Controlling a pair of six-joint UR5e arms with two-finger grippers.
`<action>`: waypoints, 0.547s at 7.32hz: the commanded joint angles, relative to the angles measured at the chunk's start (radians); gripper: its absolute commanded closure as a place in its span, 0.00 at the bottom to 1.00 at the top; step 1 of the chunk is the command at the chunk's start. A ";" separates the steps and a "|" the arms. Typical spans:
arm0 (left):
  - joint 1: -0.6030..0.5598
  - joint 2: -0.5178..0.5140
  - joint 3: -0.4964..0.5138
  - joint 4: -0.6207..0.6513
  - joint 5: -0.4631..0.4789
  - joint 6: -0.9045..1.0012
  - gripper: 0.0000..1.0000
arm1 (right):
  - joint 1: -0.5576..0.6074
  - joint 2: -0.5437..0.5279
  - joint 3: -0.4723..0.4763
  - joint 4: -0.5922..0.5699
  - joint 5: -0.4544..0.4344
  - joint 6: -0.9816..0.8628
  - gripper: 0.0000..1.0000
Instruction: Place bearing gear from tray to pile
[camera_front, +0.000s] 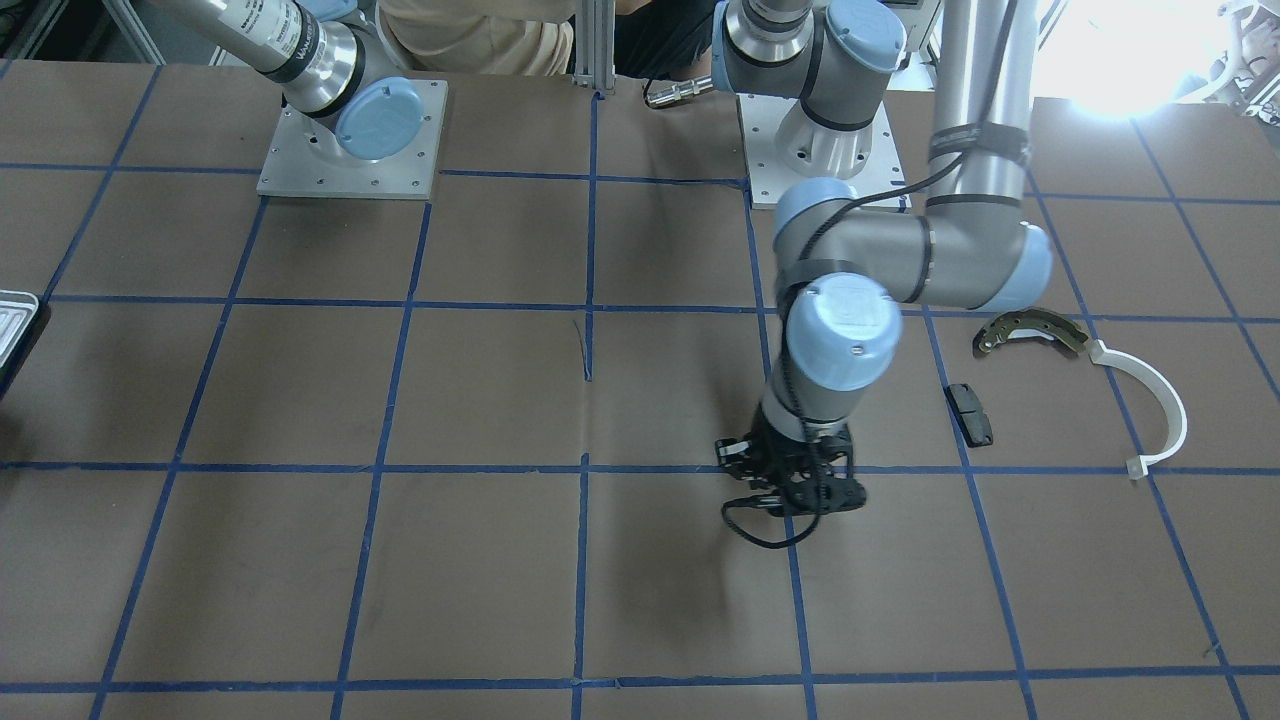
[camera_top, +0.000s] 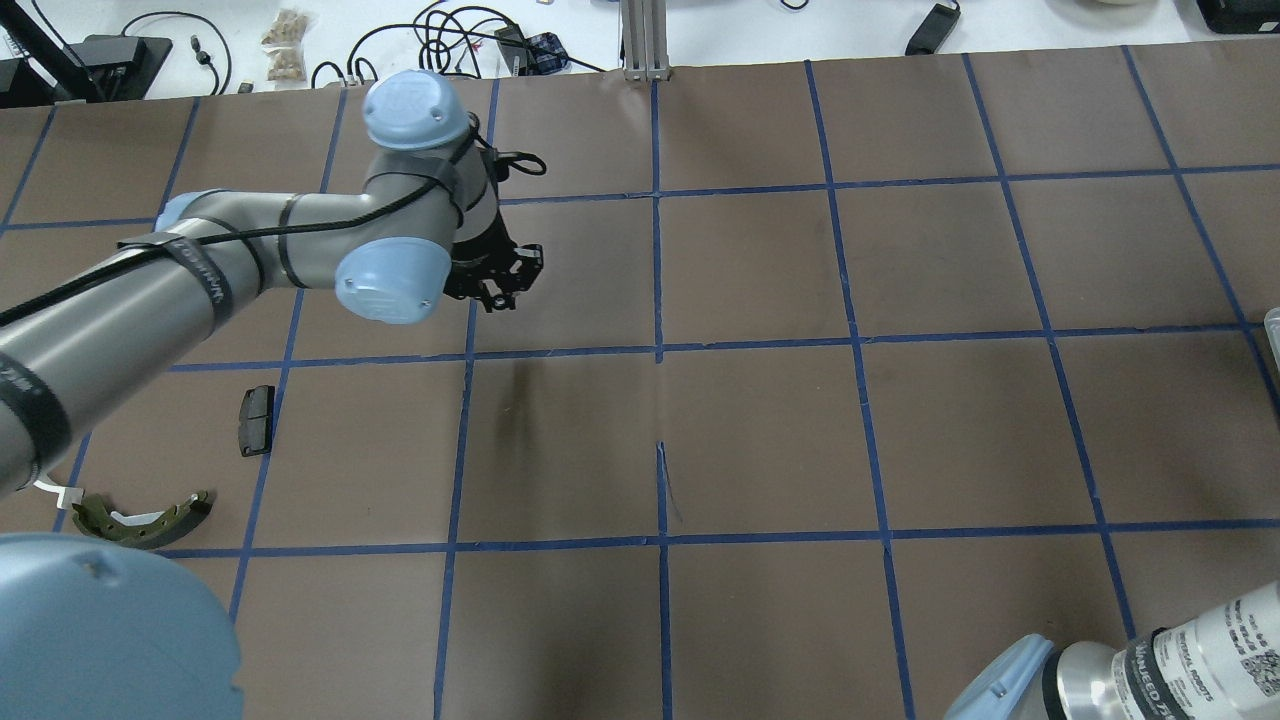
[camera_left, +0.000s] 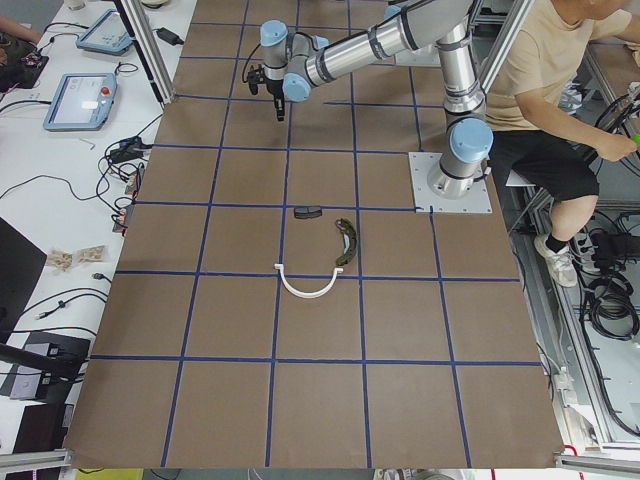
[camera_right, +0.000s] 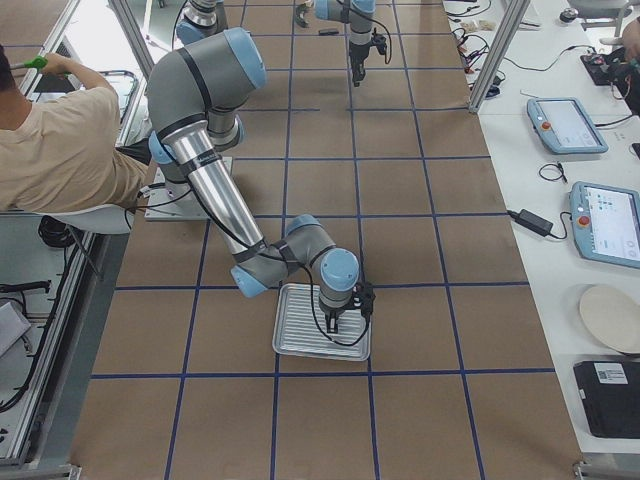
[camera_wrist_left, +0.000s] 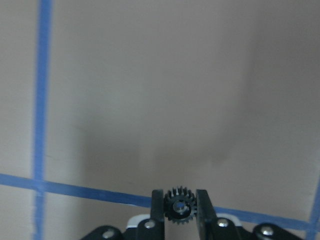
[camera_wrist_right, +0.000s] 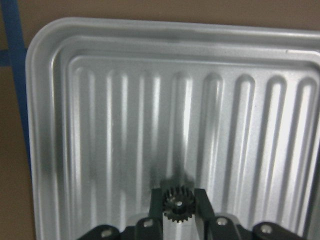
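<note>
Black toothed gear (camera_wrist_right: 175, 204) is pinched between the fingers of the right gripper (camera_wrist_right: 178, 200), right over the ribbed base of the silver tray (camera_wrist_right: 100, 125). The left gripper (camera_wrist_left: 180, 200) is clamped on a second gear (camera_wrist_left: 181, 206) that looks identical, well away from the tray over brown paper (camera_wrist_left: 150, 100). The pile also sits far from the tray: brake shoe (camera_front: 1030, 333), white plastic arc (camera_front: 1179, 418), black pad (camera_front: 970, 413).
</note>
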 joint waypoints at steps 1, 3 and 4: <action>0.230 0.075 -0.063 0.010 0.045 0.461 0.93 | 0.011 -0.077 0.001 0.118 0.003 0.074 0.99; 0.462 0.082 -0.120 0.033 0.054 0.751 0.93 | 0.092 -0.232 0.019 0.390 0.016 0.333 0.98; 0.546 0.076 -0.136 0.055 0.053 0.846 0.93 | 0.154 -0.290 0.041 0.439 0.013 0.432 0.98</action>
